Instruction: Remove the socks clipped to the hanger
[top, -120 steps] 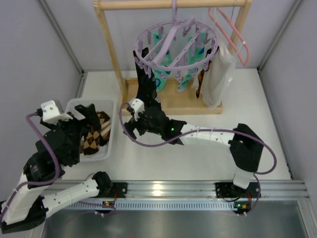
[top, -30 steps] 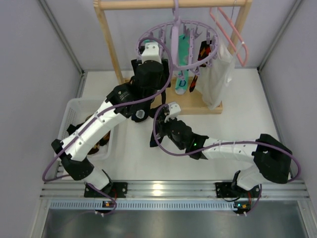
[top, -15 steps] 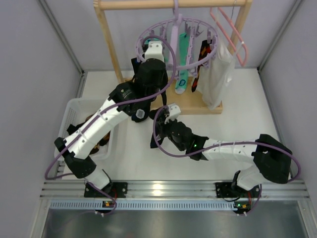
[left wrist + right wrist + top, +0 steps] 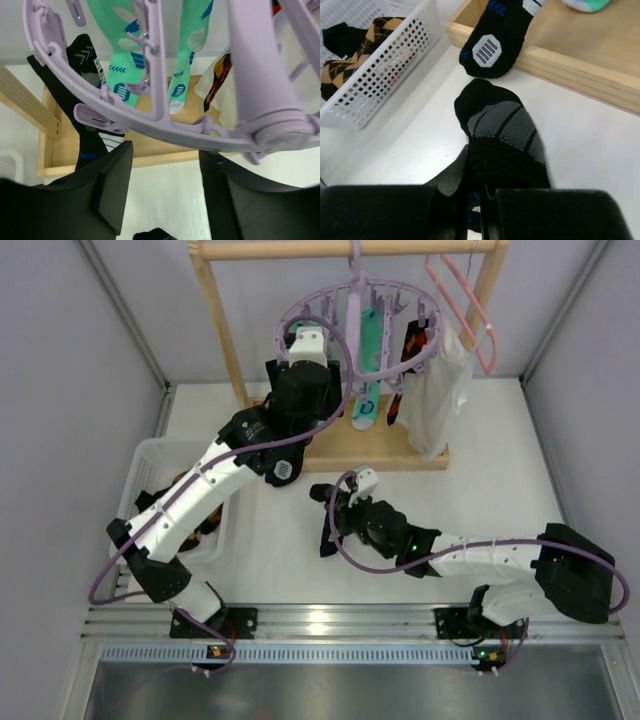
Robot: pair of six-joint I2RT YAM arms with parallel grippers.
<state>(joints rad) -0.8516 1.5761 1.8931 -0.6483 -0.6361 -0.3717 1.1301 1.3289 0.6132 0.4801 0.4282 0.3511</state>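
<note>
Drawn back from the hanger (image 4: 150,122), right gripper (image 4: 477,185) clamps one freed black sock (image 4: 502,130); left gripper (image 4: 162,195) gapes empty; other socks (image 4: 120,30) remain clipped.

Arms (image 4: 200,490) — white links, blk joints, purple cables (image 4: 100,580); green LED (image 4: 411,549) on R forearm; blk fingers (image 4: 112,195).

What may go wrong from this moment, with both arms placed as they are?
1. The right gripper is shut on a black sock over the table, beside the basket; released here, the sock would probably miss the basket.
2. The open left gripper sits just under the hanger ring; closing there might catch the ring rather than the clipped sock.
</note>
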